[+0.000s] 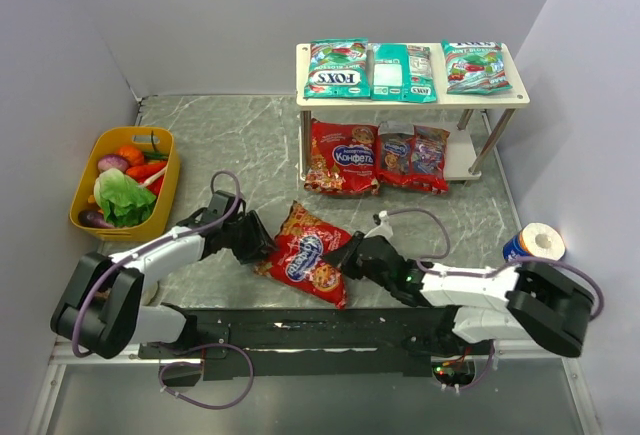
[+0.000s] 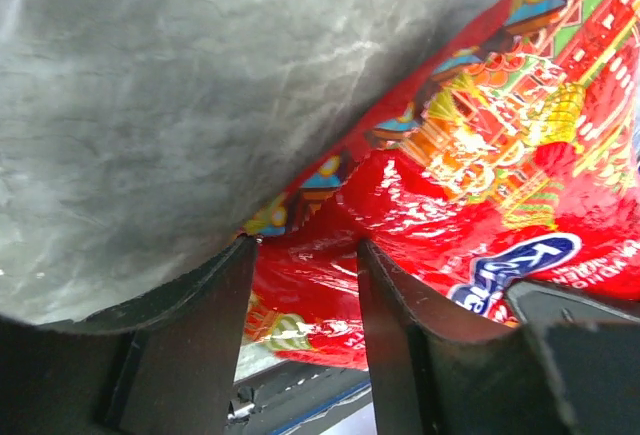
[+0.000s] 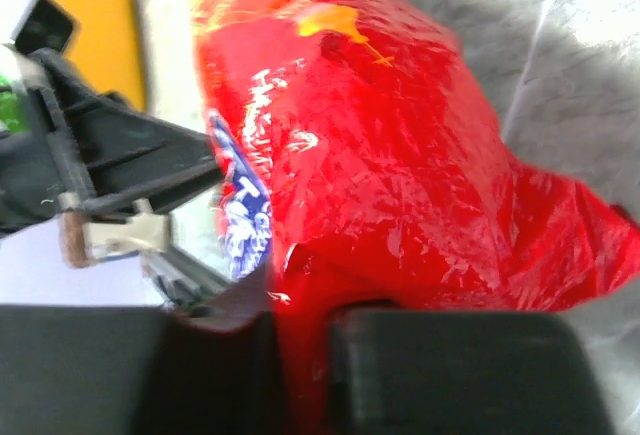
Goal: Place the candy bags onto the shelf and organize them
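My left claw [image 1: 268, 245] is narrowed on one crumpled edge of the red candy bag [image 1: 305, 255], with the plastic bunched up between its fingers [image 2: 215, 335]. My right claw [image 1: 345, 258] is pinched almost closed on the opposite edge, a thin red fold caught in its grip. The bag lies between my two claws on the worktop [image 1: 230, 135], and beyond them stands the shelf [image 1: 520, 98], with three teal candy bags [image 1: 338, 67] on its top board and two more red candy bags [image 1: 343, 157] on the lower one.
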Action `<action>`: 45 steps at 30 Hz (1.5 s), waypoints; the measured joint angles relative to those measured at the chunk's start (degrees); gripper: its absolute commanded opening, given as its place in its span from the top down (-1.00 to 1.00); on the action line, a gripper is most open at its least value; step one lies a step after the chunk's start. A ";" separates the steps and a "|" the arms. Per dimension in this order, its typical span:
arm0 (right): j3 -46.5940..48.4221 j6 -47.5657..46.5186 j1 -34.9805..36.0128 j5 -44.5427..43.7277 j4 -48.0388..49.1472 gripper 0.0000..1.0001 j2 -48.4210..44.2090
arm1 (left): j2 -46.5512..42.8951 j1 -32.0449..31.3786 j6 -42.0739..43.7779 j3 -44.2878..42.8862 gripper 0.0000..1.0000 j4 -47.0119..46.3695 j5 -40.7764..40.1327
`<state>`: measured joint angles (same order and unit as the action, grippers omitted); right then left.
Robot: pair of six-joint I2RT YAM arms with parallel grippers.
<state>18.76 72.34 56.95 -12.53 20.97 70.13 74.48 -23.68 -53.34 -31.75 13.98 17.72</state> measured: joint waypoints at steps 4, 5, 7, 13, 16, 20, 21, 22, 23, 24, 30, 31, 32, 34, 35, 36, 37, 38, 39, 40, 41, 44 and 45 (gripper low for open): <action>-0.37 -0.26 0.00 -1.42 -7.21 1.00 -7.17 | -0.55 -0.28 0.15 -0.50 -0.11 0.98 -0.81; -0.42 -0.68 -0.09 -1.86 -9.60 1.00 -9.11 | -0.70 -0.28 0.31 -1.05 -0.15 1.88 -1.36; -0.42 -1.79 -0.55 -2.64 -13.97 1.00 -13.22 | -1.22 -0.28 0.74 -2.62 -0.32 3.67 -2.75; 0.22 -5.99 -5.03 -3.72 -25.03 1.00 -24.85 | -6.21 -0.09 3.10 -11.30 -0.70 8.33 -9.92; 3.10 -8.72 -8.74 -3.23 -30.69 1.00 -27.58 | -8.37 0.15 3.65 -14.40 -0.78 9.44 -12.66; 10.78 -12.72 -12.68 -2.03 -37.92 1.00 -27.93 | -9.68 0.37 4.46 -15.76 -0.81 10.78 -14.86; 13.75 -13.92 -13.57 -1.51 -40.37 1.00 -27.91 | -9.73 0.44 4.57 -15.76 -0.81 11.23 -15.30; 15.76 -14.73 -14.03 -1.20 -41.68 1.00 -27.87 | -9.73 0.50 4.59 -15.76 -0.82 11.61 -15.54; 18.29 -15.63 -14.60 -0.98 -43.10 1.00 -27.74 | -9.73 0.52 4.59 -15.76 -0.82 12.00 -15.74; 20.96 -16.46 -15.08 -0.59 -44.30 1.00 -27.54 | -9.73 0.59 4.59 -15.76 -0.82 12.28 -15.93; 33.18 -19.67 -18.36 1.53 -46.21 1.00 -26.08 | -9.77 0.92 4.59 -15.74 -0.82 13.00 -16.09; 34.29 -19.93 -19.10 1.73 -45.88 1.00 -26.01 | -9.77 1.01 4.59 -15.74 -0.82 13.16 -16.11; 34.99 -20.17 -19.89 1.90 -45.68 1.00 -25.97 | -9.77 1.01 4.61 -15.74 -0.82 13.31 -16.11; 35.74 -20.63 -21.70 2.16 -45.42 1.00 -25.66 | -9.77 1.14 4.63 -15.74 -0.82 13.40 -16.13; 35.78 -20.81 -22.71 2.29 -45.42 1.00 -25.29 | -9.77 1.22 4.63 -15.74 -0.82 13.40 -16.13; 35.78 -20.83 -23.71 2.43 -45.46 1.00 -24.70 | -9.77 1.27 4.63 -15.74 -0.82 13.40 -16.13; 35.78 -20.87 -24.63 2.56 -45.46 1.00 -24.06 | -9.77 1.29 4.66 -15.74 -0.82 13.42 -16.13; 35.78 -20.96 -25.88 2.89 -45.48 1.00 -23.10 | -9.77 1.38 4.68 -15.74 -0.82 13.42 -16.13; 35.78 -20.94 -27.08 3.13 -45.44 1.00 -22.05 | -9.77 1.44 4.70 -15.74 -0.82 13.46 -16.13; 35.76 -20.94 -28.30 3.21 -45.05 1.00 -20.94 | -9.77 1.51 4.76 -15.74 -0.82 13.49 -16.13; 35.56 -20.96 -29.51 3.48 -44.28 1.00 -19.85 | -9.77 1.53 4.85 -15.74 -0.82 13.49 -16.11; 34.75 -20.70 -33.09 4.39 -41.44 1.00 -17.22 | -9.75 1.64 5.25 -15.74 -0.81 13.44 -16.09; 34.49 -20.50 -34.25 4.79 -40.28 1.00 -16.52 | -9.70 1.66 5.46 -15.74 -0.81 13.42 -16.06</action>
<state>53.25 51.83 22.70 -7.75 -19.31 53.60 64.77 -22.02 -47.88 -47.48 27.40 1.65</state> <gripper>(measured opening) 0.023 0.909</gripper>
